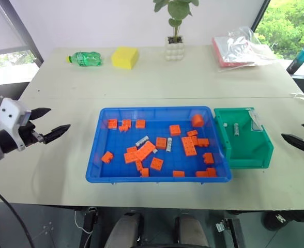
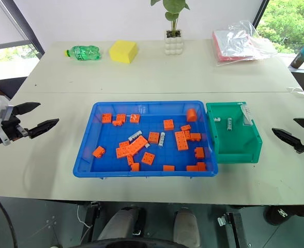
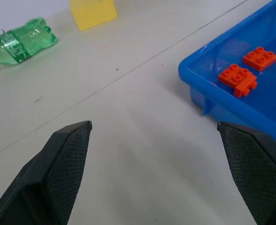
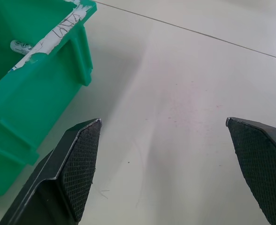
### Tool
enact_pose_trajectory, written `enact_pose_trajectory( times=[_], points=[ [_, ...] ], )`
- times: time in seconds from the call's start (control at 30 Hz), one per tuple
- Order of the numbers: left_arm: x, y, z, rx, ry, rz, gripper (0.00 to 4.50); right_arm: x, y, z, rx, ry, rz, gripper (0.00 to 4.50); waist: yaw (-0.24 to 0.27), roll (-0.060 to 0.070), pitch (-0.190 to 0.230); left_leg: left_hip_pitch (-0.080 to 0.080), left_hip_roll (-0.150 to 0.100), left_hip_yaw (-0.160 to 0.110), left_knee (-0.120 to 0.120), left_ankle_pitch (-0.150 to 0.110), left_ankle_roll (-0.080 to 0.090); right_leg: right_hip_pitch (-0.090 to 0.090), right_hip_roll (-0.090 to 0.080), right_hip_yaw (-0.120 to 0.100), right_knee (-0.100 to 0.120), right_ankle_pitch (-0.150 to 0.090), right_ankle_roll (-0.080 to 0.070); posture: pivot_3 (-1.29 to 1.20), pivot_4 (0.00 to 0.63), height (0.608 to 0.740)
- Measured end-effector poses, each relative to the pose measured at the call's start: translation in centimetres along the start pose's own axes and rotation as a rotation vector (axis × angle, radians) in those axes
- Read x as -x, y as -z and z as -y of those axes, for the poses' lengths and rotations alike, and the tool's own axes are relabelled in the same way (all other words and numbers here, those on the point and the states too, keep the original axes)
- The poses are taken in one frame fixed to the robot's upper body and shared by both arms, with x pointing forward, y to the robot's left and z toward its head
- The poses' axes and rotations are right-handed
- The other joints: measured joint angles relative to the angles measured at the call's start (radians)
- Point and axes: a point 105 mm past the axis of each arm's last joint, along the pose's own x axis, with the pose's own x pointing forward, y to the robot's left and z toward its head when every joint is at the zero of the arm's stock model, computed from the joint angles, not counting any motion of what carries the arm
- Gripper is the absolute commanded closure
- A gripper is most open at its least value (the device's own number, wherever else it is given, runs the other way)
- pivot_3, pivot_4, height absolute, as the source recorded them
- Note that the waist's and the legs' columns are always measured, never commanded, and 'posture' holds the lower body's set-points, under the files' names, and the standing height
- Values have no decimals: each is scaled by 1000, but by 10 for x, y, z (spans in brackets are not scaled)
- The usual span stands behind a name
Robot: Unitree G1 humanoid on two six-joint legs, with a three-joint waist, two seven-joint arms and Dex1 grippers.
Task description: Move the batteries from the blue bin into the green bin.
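Note:
The blue bin [image 1: 157, 110] lies at the table's middle, strewn with several orange bricks [image 1: 146, 150]. Two silver batteries lie among them, one [image 1: 141, 140] left of centre and one [image 1: 168, 144] upright in the picture beside it. The green bin [image 1: 251, 161] touches the blue bin's right side, and two batteries [image 1: 236, 129] rest on its floor. My left gripper [image 1: 58, 119] hovers open and empty left of the blue bin, whose corner [image 3: 208, 75] lies beyond its fingers [image 3: 67, 164]. My right gripper [image 1: 293, 131] hangs open and empty right of the green bin [image 4: 30, 112].
Along the table's far side lie a green plastic bottle [image 1: 86, 58], a yellow sponge [image 1: 124, 57], a potted plant [image 1: 175, 46] and a clear bag of pink sheets [image 1: 240, 46]. A blue water bottle [image 1: 302, 57] stands at the far right. Bare tabletop flanks both bins.

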Motion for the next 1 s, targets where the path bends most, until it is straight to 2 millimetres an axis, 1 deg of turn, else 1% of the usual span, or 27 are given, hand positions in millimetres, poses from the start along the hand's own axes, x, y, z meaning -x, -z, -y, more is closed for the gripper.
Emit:
enact_pose_trajectory(
  times=[0.43,0.53,0.6,0.63,0.67,0.73,0.8,0.87,0.93,0.97,1.0],
  points=[
    [-2,1,0,40,-1,8,0,-1,-1,0,-22,-1,0,123,0,0,0,0,0,0,0,0,0,0,0,0,0,0,0,0,150,727],
    [-3,-1,2,36,10,14,0,-6,-10,-1,-13,-17,16,123,-1,0,0,0,0,0,0,0,0,0,0,0,0,0,0,0,150,727],
    [-4,-5,6,28,31,26,0,-10,-19,-5,2,-49,25,123,-1,0,0,0,0,0,0,0,0,0,0,0,0,0,0,0,150,727],
    [-4,-7,9,32,46,32,0,-13,-27,-9,11,-80,36,123,-2,0,0,0,0,0,0,0,0,0,0,0,0,0,0,0,150,727],
    [-5,-11,13,30,65,41,0,-15,-36,-14,33,-119,43,123,-2,1,1,0,0,0,0,0,0,0,0,0,0,0,0,0,150,727],
    [-7,-17,21,33,110,54,0,-22,-61,-31,88,-218,74,123,-4,1,1,0,1,0,0,0,0,0,0,0,0,0,0,0,150,727],
    [-8,-22,30,32,169,56,0,-30,-88,-51,159,-326,106,123,-5,1,1,0,1,0,0,0,0,0,0,0,0,0,0,0,150,727],
    [-11,-27,40,22,243,47,0,-41,-113,-82,241,-462,145,123,-6,1,1,0,1,0,0,0,0,-1,0,0,0,0,0,0,150,727],
    [-11,-37,51,-5,324,50,0,-54,-137,-119,321,-614,194,123,-4,1,2,-1,1,-1,0,0,0,-1,0,-1,0,0,0,0,150,727],
    [-12,-42,56,-18,352,59,0,-56,-140,-130,346,-659,196,123,-1,1,2,-2,1,-2,0,0,0,-1,0,-1,0,0,0,0,150,727],
    [-12,-44,58,-27,368,60,0,-58,-140,-137,352,-686,189,123,5,0,2,-3,0,-4,1,0,0,-1,0,-2,0,0,0,0,150,727]
  ],
)
